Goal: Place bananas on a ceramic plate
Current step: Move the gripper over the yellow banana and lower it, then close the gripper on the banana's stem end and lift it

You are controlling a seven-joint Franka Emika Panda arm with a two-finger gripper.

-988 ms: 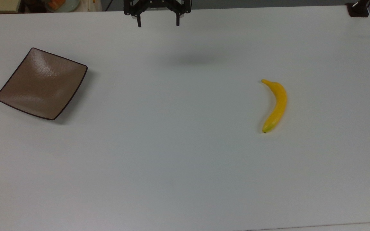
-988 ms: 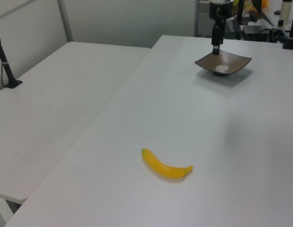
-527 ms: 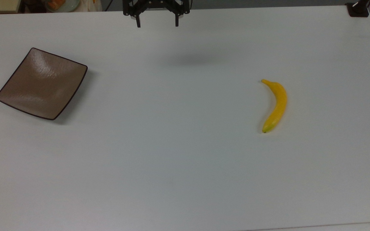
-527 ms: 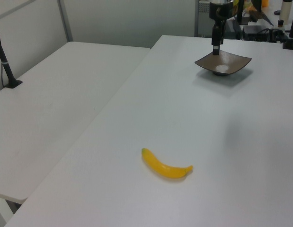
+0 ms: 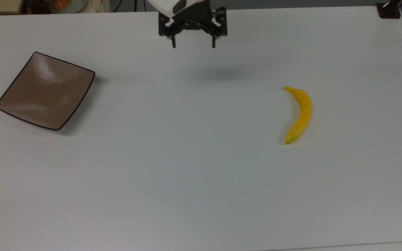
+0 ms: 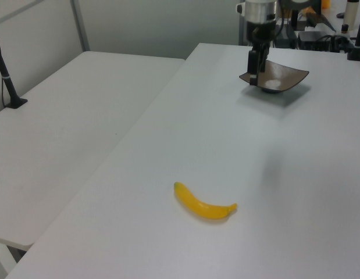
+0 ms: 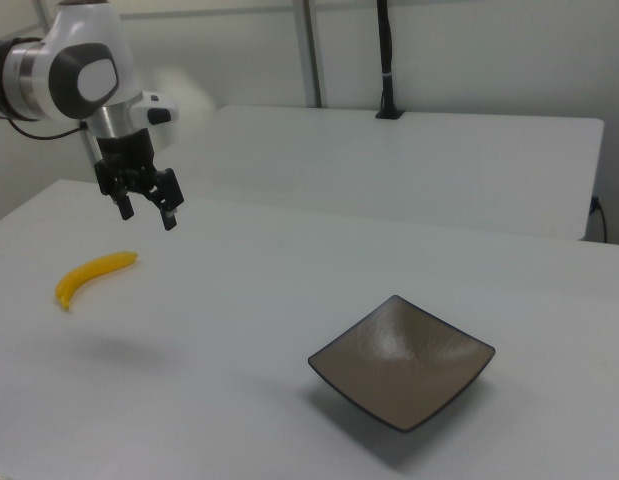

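A yellow banana (image 5: 300,115) lies flat on the white table at the top view's right, its greenish tip toward the bottom; it also lies in the foreground of the left view (image 6: 204,203) and at the right view's left (image 7: 93,275). The square brown ceramic plate (image 5: 46,90) sits empty at the top view's left (image 6: 275,77) (image 7: 401,361). My gripper (image 5: 193,44) hangs open and empty high above the table near its far edge, between plate and banana (image 7: 147,215) (image 6: 253,70).
A black post base (image 5: 389,10) stands at the table's far right corner in the top view. A second white table (image 6: 63,133) adjoins on the left view's left. Clutter (image 6: 319,29) sits behind the plate in the left view.
The gripper has moved toward the top view's right and down into the frame, closer to the banana's side. Banana and plate have not moved.
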